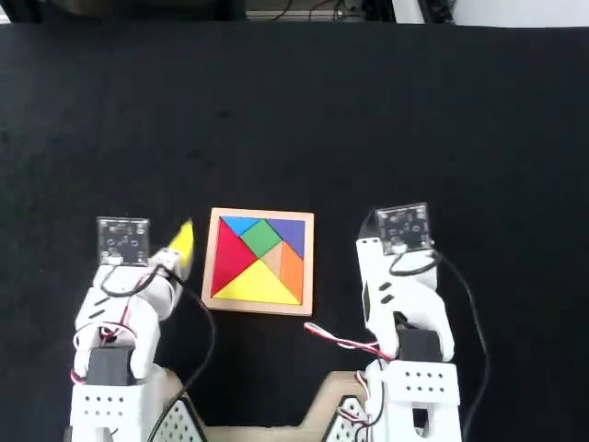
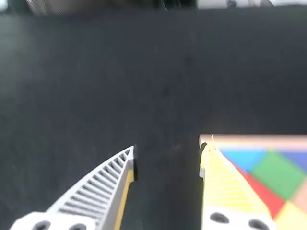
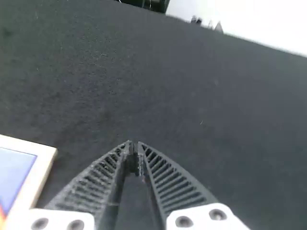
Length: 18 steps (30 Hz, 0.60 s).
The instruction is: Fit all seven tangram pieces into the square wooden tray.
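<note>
The square wooden tray (image 1: 309, 262) lies on the black table between the two arms. Inside it, flat and close together, are a red triangle (image 1: 228, 258), a yellow triangle (image 1: 258, 284), a light blue triangle (image 1: 241, 224), a green square (image 1: 262, 238), a dark blue piece (image 1: 292, 230), an orange piece (image 1: 292, 267) and a small tan triangle (image 1: 272, 256). My left gripper (image 2: 168, 163) is open just left of the tray (image 2: 259, 140), its yellow finger (image 2: 218, 184) near the tray's corner, holding nothing. My right gripper (image 3: 132, 148) is shut and empty, right of the tray (image 3: 31, 165).
Black cloth covers the table (image 1: 294, 120), with wide bare room beyond the tray. The arm bases and red-and-white cables (image 1: 336, 339) sit at the near edge.
</note>
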Motion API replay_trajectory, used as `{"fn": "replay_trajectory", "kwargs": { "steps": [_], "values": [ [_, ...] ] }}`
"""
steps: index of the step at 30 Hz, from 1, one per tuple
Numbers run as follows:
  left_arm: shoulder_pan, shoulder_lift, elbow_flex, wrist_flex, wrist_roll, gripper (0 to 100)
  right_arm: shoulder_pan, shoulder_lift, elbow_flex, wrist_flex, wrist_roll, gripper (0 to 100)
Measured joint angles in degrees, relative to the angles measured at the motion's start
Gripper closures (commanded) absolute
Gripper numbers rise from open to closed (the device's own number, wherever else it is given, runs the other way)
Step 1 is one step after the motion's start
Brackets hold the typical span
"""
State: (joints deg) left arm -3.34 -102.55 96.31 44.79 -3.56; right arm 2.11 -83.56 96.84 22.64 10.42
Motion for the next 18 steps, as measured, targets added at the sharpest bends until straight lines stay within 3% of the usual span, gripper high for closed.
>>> {"fn": "replay_trajectory", "kwargs": {
  "steps": [7, 13, 18],
  "values": [
    [1.1, 0.0, 0.0, 21.3, 0.0, 77, -1.0, -8.4, 0.0, 26.2, -19.2, 98.4],
    [1.1, -0.9, 0.0, 26.5, 0.0, 77, -1.4, -19.5, -0.8, 48.1, -20.0, 98.6],
    [-0.6, -1.1, 0.0, 27.4, 0.0, 77, 0.6, -19.9, -0.6, 50.5, -13.2, 98.6]
  ]
}}
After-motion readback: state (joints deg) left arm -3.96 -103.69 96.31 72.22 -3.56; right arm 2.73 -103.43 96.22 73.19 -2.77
